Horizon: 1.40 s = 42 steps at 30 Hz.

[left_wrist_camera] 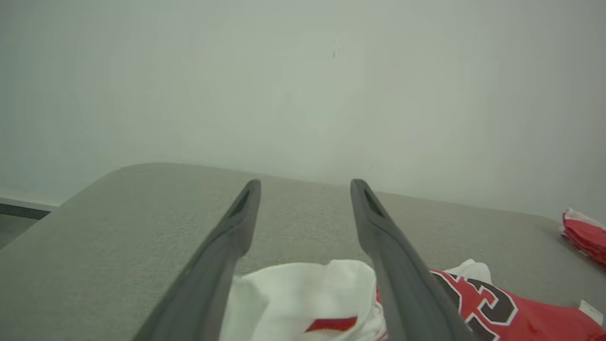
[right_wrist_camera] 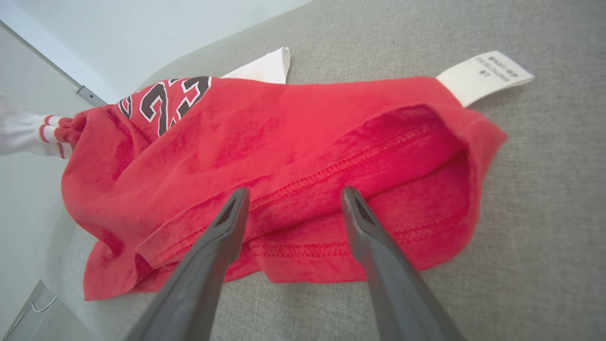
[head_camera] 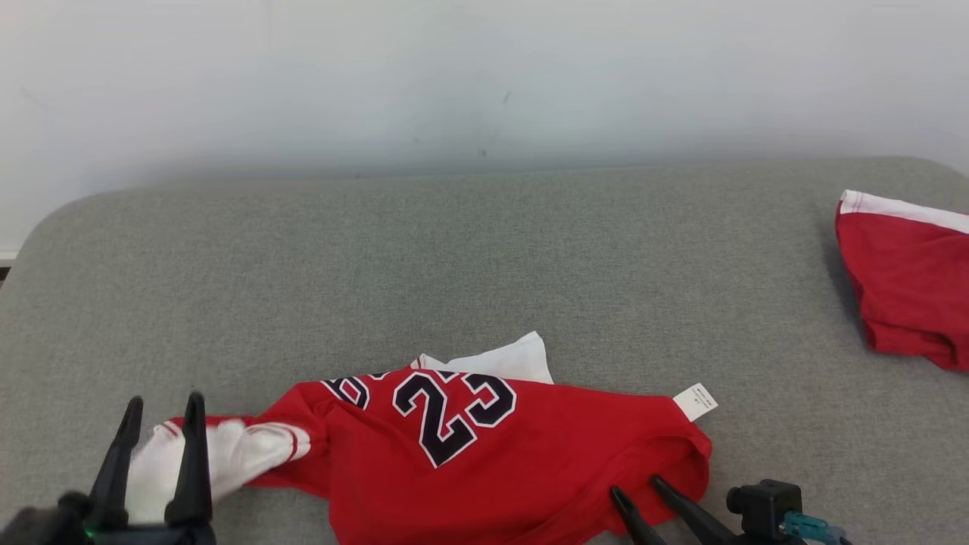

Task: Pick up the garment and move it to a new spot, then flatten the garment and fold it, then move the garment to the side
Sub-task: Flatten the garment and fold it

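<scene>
Grasping comes first, by my reading: the garment (head_camera: 469,454), a red jersey with a black "23", lies bunched at the near edge of the grey bench (head_camera: 484,250), neither flattened nor folded. Both arms are set at its two ends, as if to take hold and lift or spread it.

At the left, the left gripper (head_camera: 165,405) is spread wide and clamps nothing. In the left wrist view the left gripper (left_wrist_camera: 307,185) has the white sleeve (left_wrist_camera: 303,298) lying between the lower parts of its fingers, while the tips stand over bare bench. I cannot tell whether the fingers touch the cloth.

In the middle, the red body is creased and doubled over. A white panel (head_camera: 503,359) shows from behind the number, and a small white tag (head_camera: 695,401) sticks out at the right corner.

Further right, the right gripper (head_camera: 636,487) is also parted and empty. The right wrist view shows the right gripper (right_wrist_camera: 294,191) with its tips over the stitched hem (right_wrist_camera: 331,166), where the layers gape. Contact is unclear.

The next move likely calls for each gripper to come down and close on a single edge, sleeve and hem. The right one risks pinching both layers.

At the far right, well apart, lies another red garment (head_camera: 908,280).
</scene>
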Motion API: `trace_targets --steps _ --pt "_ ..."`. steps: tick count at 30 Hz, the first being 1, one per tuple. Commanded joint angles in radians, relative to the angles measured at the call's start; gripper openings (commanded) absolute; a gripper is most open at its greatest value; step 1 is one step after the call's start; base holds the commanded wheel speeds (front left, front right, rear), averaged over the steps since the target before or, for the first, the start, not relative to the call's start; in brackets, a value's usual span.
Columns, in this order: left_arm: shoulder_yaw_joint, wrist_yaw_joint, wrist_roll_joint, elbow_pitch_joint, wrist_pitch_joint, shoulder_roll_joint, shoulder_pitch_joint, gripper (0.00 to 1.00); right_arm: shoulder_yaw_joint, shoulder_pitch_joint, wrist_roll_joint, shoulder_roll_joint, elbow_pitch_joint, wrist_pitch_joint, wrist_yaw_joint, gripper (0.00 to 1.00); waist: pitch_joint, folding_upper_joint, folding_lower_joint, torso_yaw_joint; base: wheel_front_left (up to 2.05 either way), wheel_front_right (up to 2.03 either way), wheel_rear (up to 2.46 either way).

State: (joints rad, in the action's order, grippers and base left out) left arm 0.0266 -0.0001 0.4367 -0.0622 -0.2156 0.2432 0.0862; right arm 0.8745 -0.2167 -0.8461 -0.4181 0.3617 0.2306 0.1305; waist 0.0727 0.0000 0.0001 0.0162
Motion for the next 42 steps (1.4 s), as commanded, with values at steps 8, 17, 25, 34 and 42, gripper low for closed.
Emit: trace_targets --steps 8,17,25,34,42 --pt "-0.016 0.078 -0.180 -0.067 -0.050 -0.058 -0.154 1.00 -0.016 0.071 0.058 0.021 -0.038 0.033 0.000 1.00 -0.029 0.0000 -0.0001 0.000 0.00 0.00 0.00" --pt "0.004 0.068 -0.318 -0.188 -0.049 -0.147 -0.257 1.00 0.046 0.086 0.029 0.032 -0.076 0.035 0.000 1.00 -0.035 0.0000 -0.0001 0.056 0.00 0.00 0.00" --pt "0.065 0.038 -0.377 -0.166 -0.049 -0.173 -0.294 1.00 0.199 0.017 -0.015 0.056 -0.029 0.005 0.000 1.00 -0.050 0.0000 -0.0001 0.129 0.00 0.00 0.00" --pt "0.091 0.029 -0.379 -0.134 -0.049 -0.184 -0.284 1.00 0.270 -0.052 -0.043 0.098 0.171 -0.031 -0.001 1.00 -0.060 0.0000 -0.0001 0.189 0.00 0.00 0.00" --pt "0.074 0.013 -0.376 -0.138 -0.049 -0.188 -0.294 1.00 0.241 -0.091 -0.011 0.139 0.341 0.017 -0.001 0.00 -0.060 0.0000 -0.0001 0.176 0.00 0.00 0.00"
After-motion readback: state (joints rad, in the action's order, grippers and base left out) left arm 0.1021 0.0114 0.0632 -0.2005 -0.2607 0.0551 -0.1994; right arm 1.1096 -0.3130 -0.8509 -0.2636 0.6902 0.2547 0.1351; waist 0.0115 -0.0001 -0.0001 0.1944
